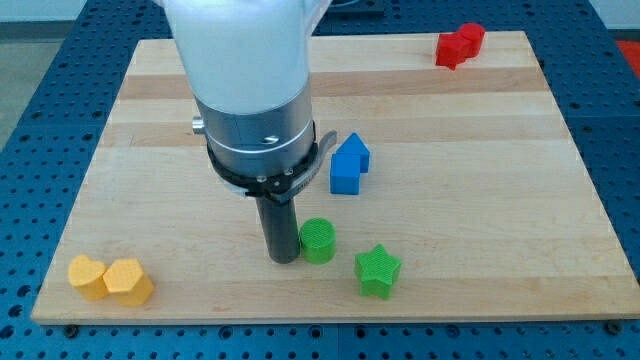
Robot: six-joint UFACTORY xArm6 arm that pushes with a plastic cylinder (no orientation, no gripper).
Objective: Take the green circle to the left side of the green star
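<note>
The green circle point(318, 241) is a short green cylinder on the wooden board, low in the view's middle. The green star point(378, 270) lies just to its lower right, a small gap apart. My tip point(283, 259) stands on the board right against the circle's left side. The arm's large white and grey body point(250, 90) rises above it and hides the board behind.
Two blue blocks point(347, 166) sit together above the circle. Two red blocks point(459, 44) sit at the board's top right corner. A yellow heart point(87, 276) and a yellow hexagon point(129, 281) sit at the bottom left corner.
</note>
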